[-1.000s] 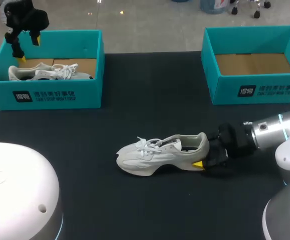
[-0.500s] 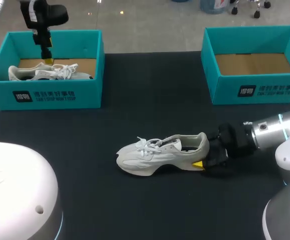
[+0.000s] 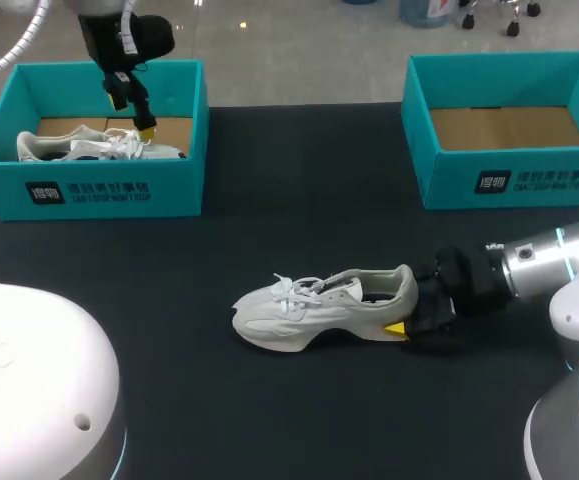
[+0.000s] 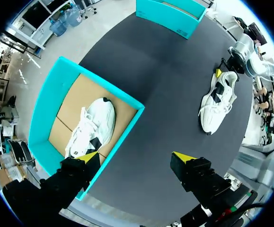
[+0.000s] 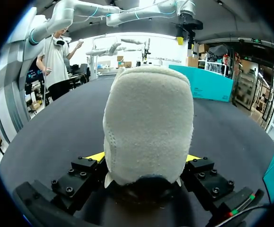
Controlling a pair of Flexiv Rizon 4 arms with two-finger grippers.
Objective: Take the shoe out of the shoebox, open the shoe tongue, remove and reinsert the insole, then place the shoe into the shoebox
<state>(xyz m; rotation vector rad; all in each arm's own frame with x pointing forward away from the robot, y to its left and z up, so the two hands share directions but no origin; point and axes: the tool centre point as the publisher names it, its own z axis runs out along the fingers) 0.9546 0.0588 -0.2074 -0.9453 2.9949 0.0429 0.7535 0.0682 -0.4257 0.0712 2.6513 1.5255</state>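
Clamping the shoe by its heel, the right gripper held it upright on the table; the left gripper hung open above the left shoebox. Opening the tongue seemed next, needing that left gripper brought across to it

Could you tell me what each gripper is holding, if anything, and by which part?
The right gripper grips the shoe by its heel; the left gripper, open above the left shoebox, holds nothing.

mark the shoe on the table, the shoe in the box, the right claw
shoe on the table [image 3: 299, 318], head view, its side panel
shoe in the box [image 3: 69, 146], head view, its pale upper
right claw [image 5: 144, 157], right wrist view, midway between its tips
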